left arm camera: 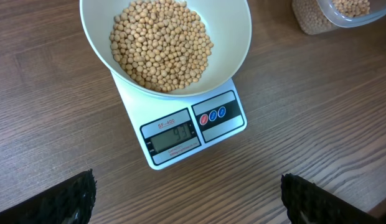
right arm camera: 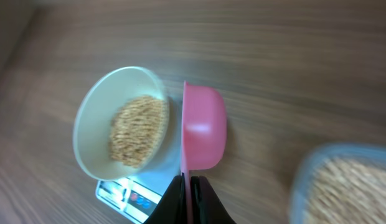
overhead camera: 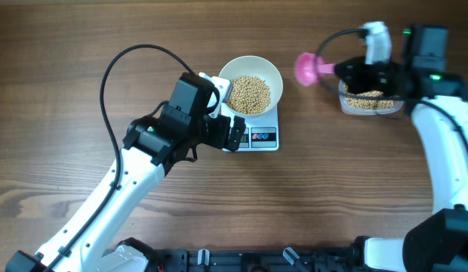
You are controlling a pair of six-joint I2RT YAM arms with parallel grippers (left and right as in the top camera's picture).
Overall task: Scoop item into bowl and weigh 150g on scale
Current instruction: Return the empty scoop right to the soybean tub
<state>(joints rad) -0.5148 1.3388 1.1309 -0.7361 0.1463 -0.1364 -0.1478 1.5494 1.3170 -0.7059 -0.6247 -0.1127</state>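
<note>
A heap of soybeans (left arm camera: 162, 43) lay in the white bowl (left arm camera: 238, 53), which sat on the kitchen scale (left arm camera: 136, 102) at the middle of the desk (overhead camera: 83, 45). The scale's display (left arm camera: 174, 137) was lit, though its figure was too small to read with confidence. The right tool (right arm camera: 190, 193) was clamped on the handle of a pink scoop (right arm camera: 204, 134), held in the air between the bowl and the clear plastic tub (overhead camera: 370, 102) of beans. The scoop was turned on its side, mouth toward the bowl, with no beans visible in it. The left tool (left arm camera: 188, 186) hovered over the desk just beside the scale's display edge, jaws wide and holding nothing. The filling step appeared to be under way. The next move would likely call for a return to the tub for a further load, tipped in sparingly and checked against the display.
</note>
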